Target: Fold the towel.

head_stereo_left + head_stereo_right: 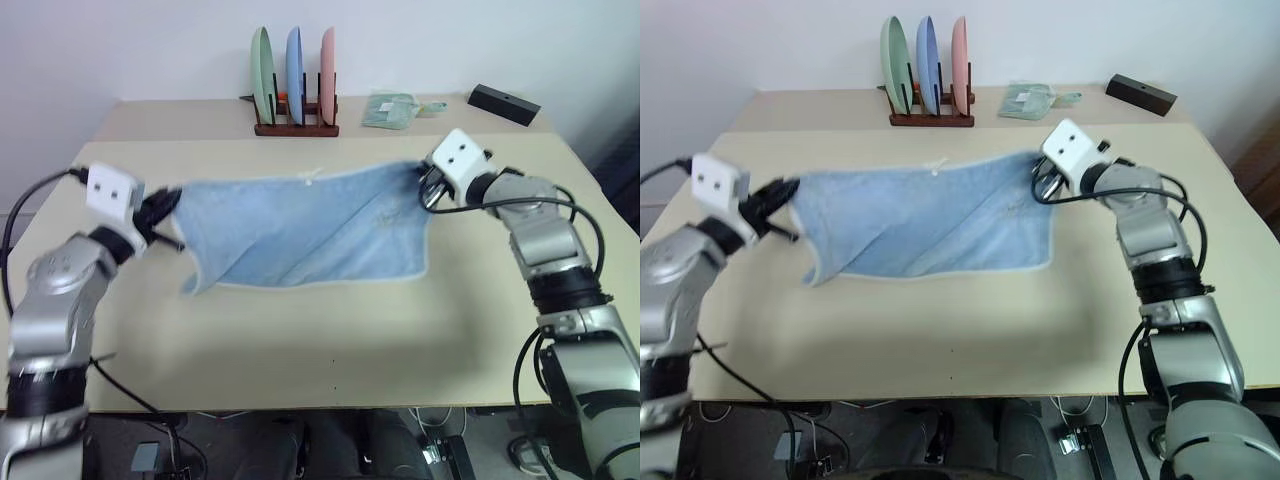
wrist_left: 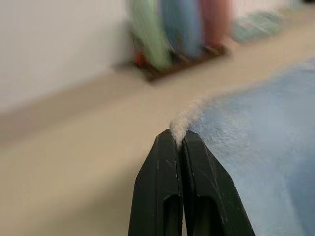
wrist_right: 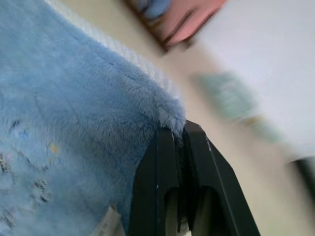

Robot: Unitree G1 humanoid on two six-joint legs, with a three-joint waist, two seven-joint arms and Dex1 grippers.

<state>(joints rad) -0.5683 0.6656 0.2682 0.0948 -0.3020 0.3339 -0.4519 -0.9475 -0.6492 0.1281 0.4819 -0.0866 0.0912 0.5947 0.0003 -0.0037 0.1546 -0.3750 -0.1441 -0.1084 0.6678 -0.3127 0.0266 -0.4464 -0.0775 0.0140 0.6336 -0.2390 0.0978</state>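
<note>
Both grippers (image 2: 179, 140) (image 3: 178, 130) apparently clamping towel (image 1: 300, 235) corners

The towel (image 1: 300, 230) spans the table (image 1: 330, 350) middle between both arms, blocking passage there. Table surface nearer the robot is unobstructed. Along the far edge stand a plate rack (image 1: 295, 95), a pale green dustpan (image 1: 392, 110) and a black box (image 1: 503, 103).

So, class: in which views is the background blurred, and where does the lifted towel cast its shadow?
Both wrist views: plate rack blurred, fingertips and towel sharp. Left eye view: soft shadow on the table beneath the towel.
</note>
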